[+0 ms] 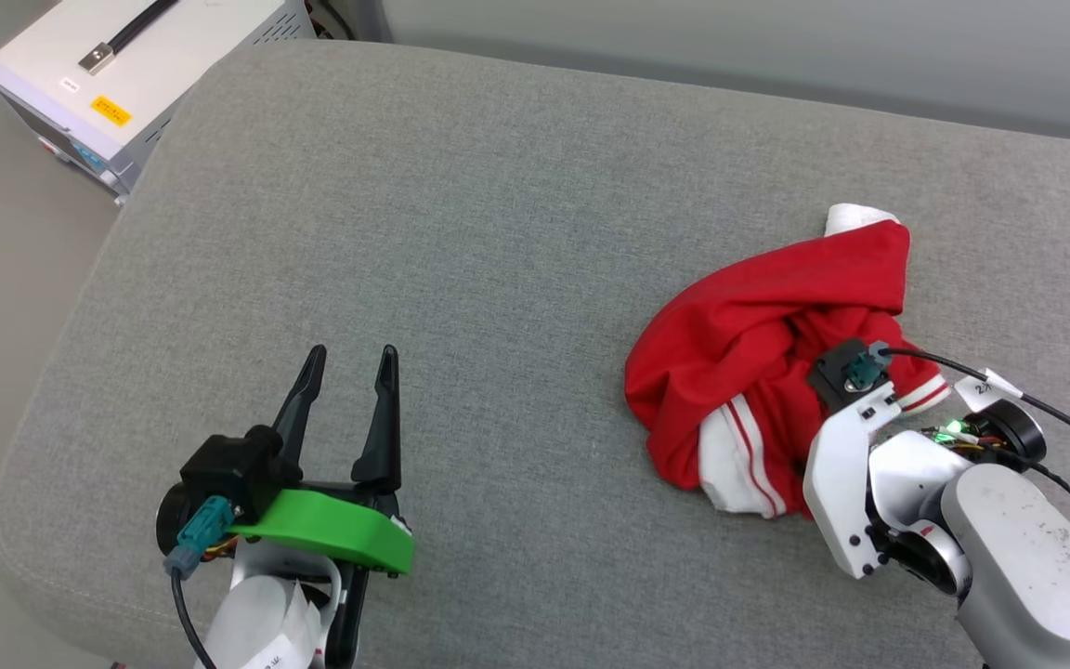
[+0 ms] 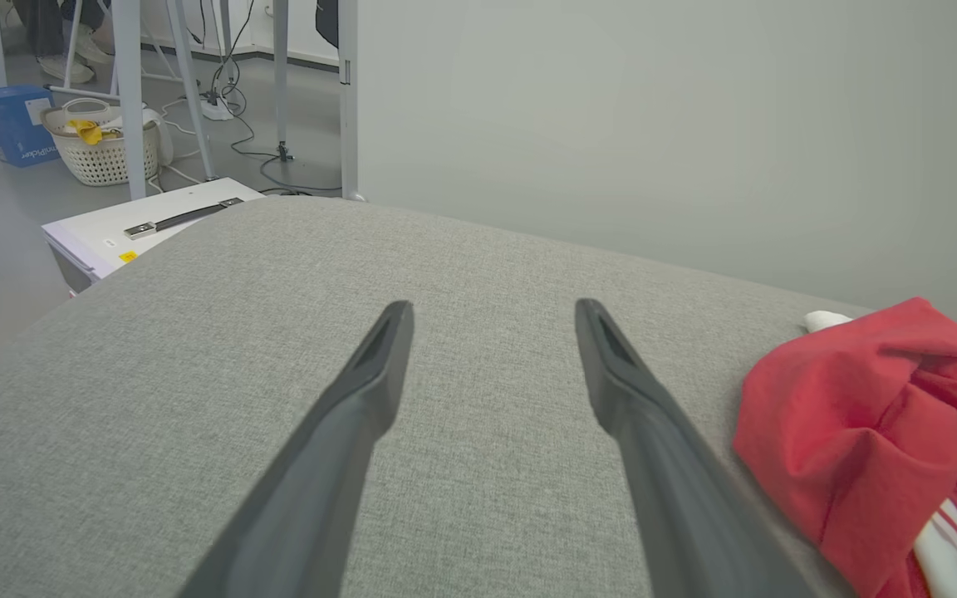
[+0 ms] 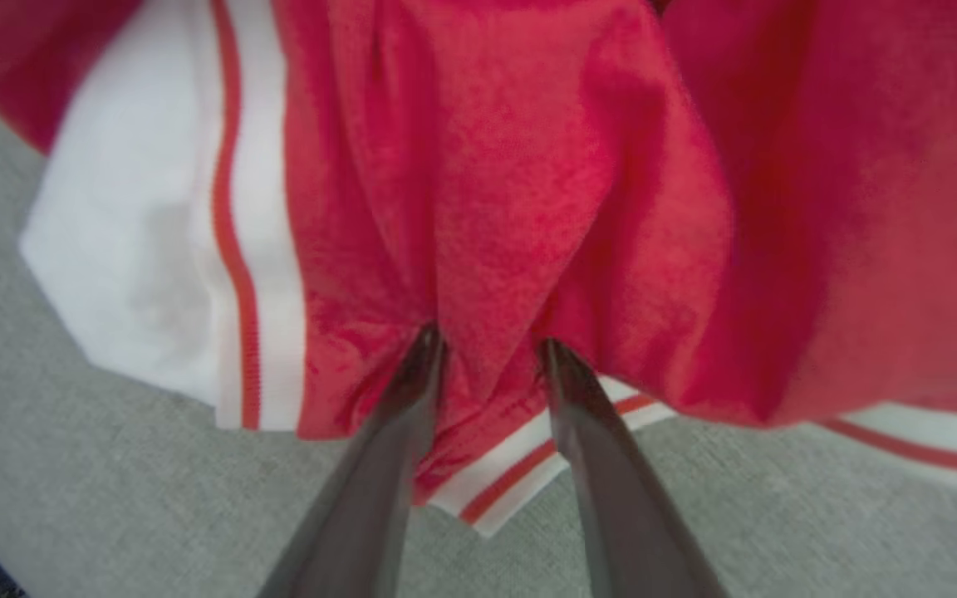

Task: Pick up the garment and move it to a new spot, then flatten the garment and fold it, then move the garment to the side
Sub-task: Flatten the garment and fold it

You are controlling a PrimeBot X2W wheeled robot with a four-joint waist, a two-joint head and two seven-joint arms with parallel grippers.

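The job is only starting: the garment (image 1: pixel 749 307) lies crumpled on the right side of the grey cushion (image 1: pixel 498 232), the right gripper (image 3: pixel 488 339) pinches a red fold between narrow fingers, the left gripper (image 1: pixel 352 353) is wide open and holds nothing, and moving, flattening and folding are all left to do.

A grey fabric cushion (image 1: pixel 498 232) spread across the head view. Off its 10 o'clock corner stood a white metal case (image 1: pixel 52 70) with a black handle (image 1: pixel 131 32) and a yellow label (image 1: pixel 110 111). In the left wrist view a pale wall (image 2: pixel 653 124) rose at 12 o'clock. At 10 o'clock a white basket (image 2: pixel 100 158) sat near a blue box (image 2: pixel 13 124), among metal legs (image 2: pixel 130 83) and floor cables (image 2: pixel 238 108).
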